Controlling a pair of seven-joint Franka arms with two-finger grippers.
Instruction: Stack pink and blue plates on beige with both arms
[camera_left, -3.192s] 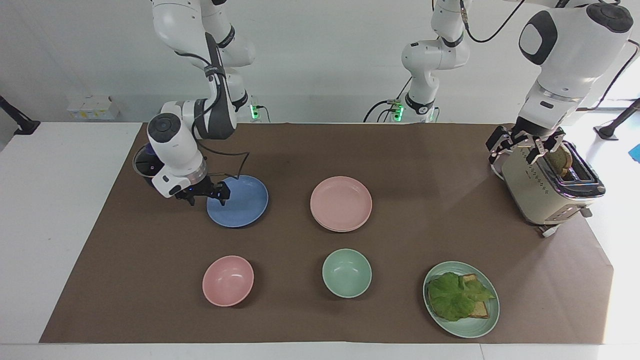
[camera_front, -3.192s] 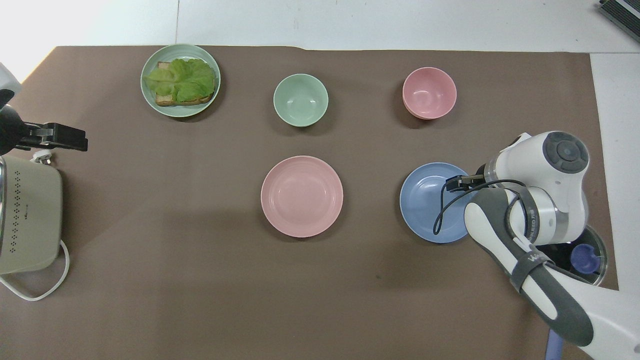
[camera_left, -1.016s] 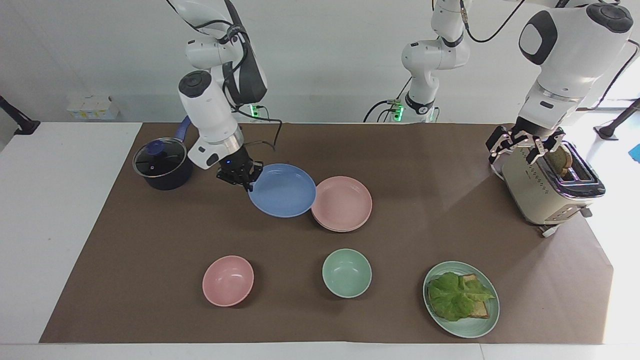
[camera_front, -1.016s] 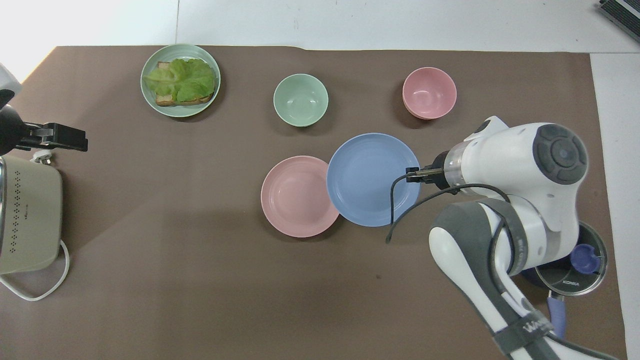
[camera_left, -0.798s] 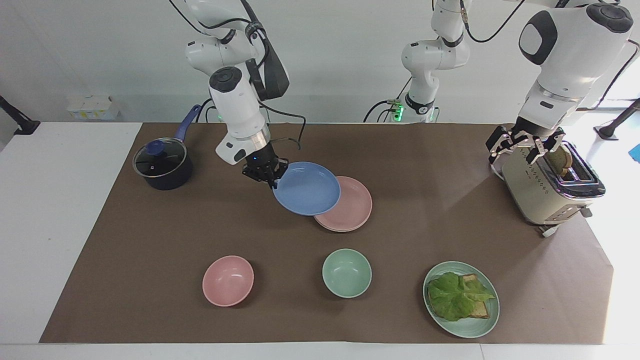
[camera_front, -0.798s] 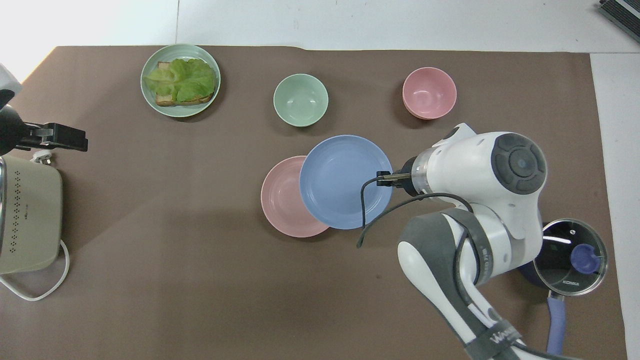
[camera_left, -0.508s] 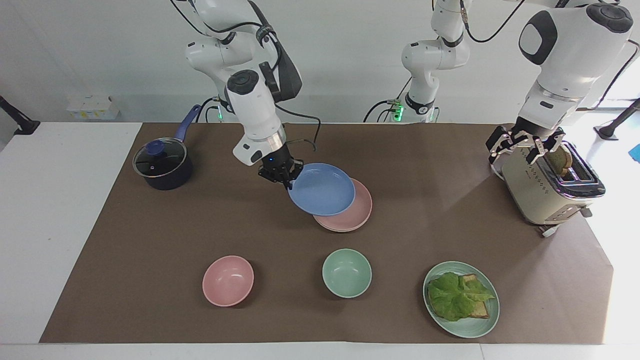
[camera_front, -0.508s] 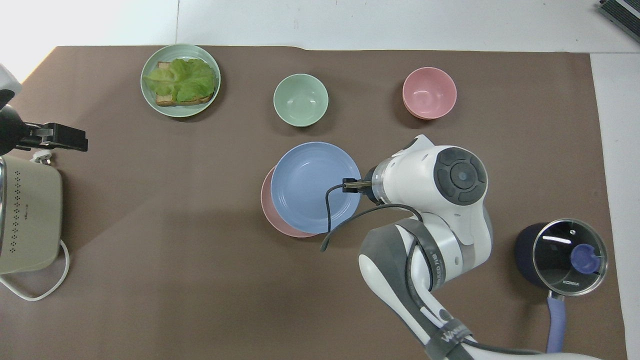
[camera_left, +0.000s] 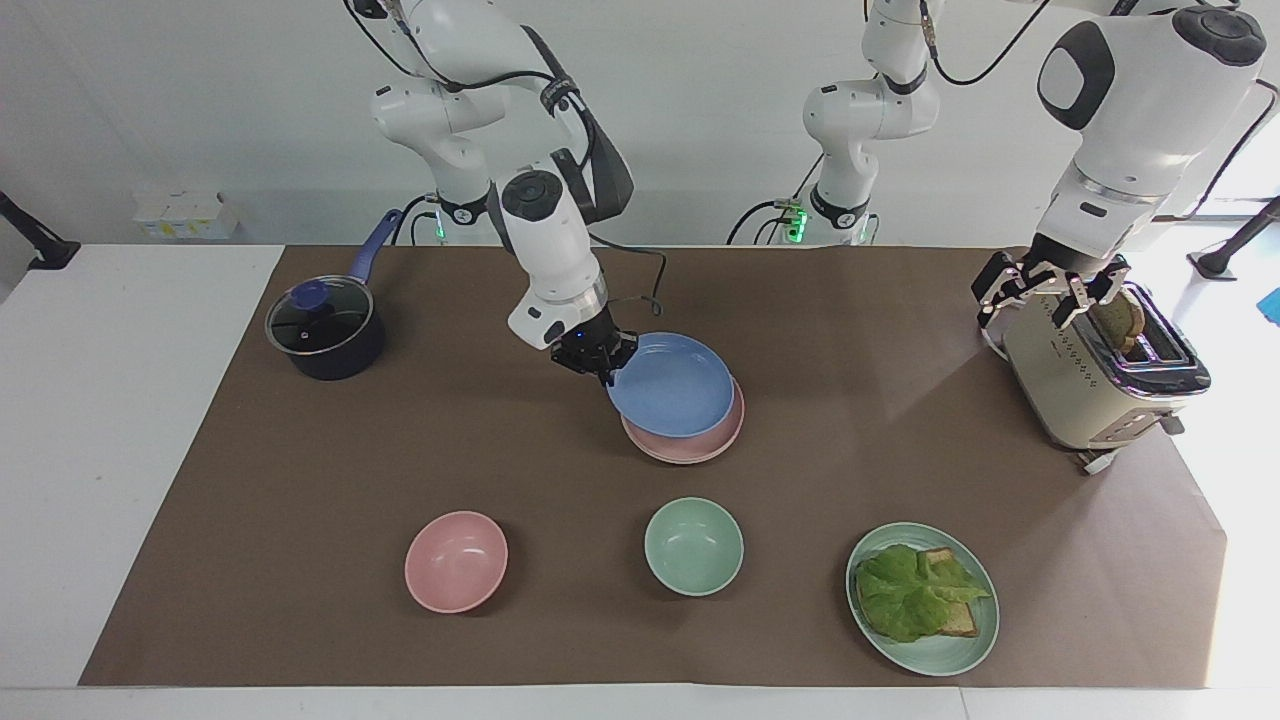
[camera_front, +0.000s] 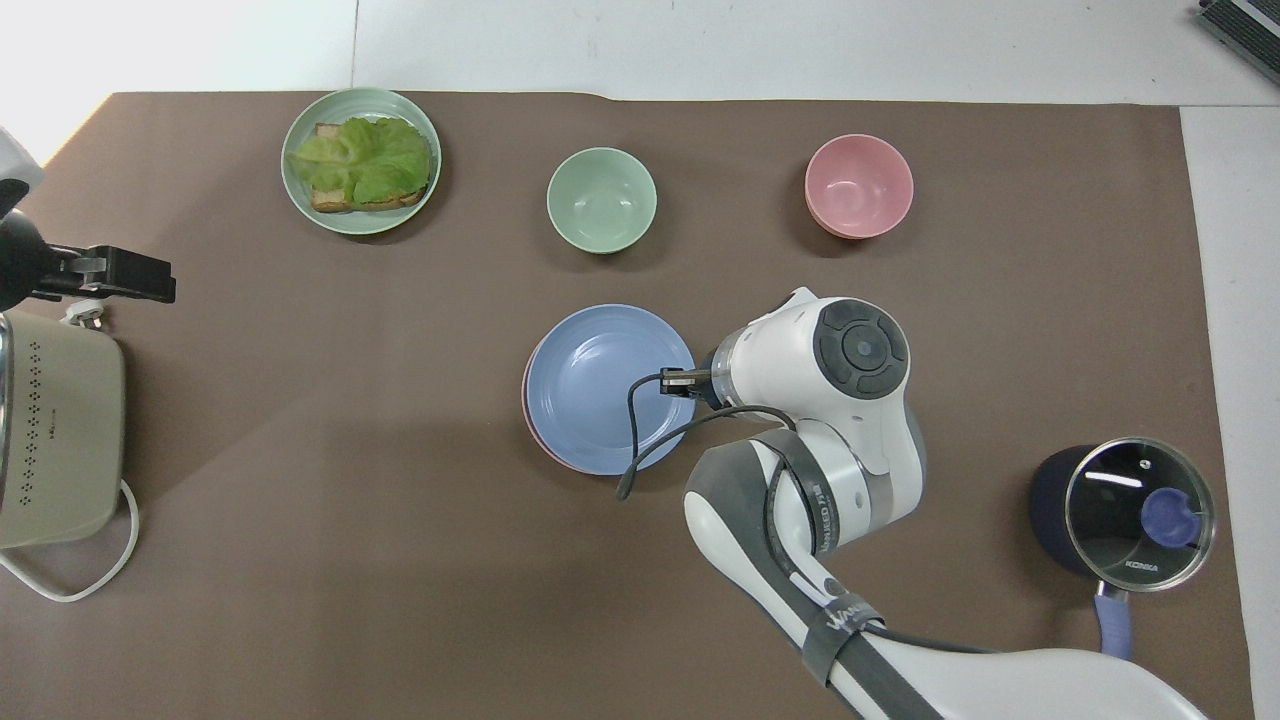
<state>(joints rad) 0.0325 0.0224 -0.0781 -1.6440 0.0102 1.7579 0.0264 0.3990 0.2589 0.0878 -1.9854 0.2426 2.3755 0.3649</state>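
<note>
Carried across from the right arm's end of the table (camera_left: 300, 450), the blue plate (camera_left: 668, 385) now hangs over the pink plate (camera_left: 690, 447), its rim pinched by the right tool (camera_left: 598, 362). Well apart, the left tool (camera_left: 1045, 290), spread wide, waits over the toaster (camera_left: 1090, 385).

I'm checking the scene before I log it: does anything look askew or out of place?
Only the blue plate: the right gripper holds it by the rim, tilted, over the pink plate, not seated. Left gripper waits open over the toaster. Nothing spilled.
</note>
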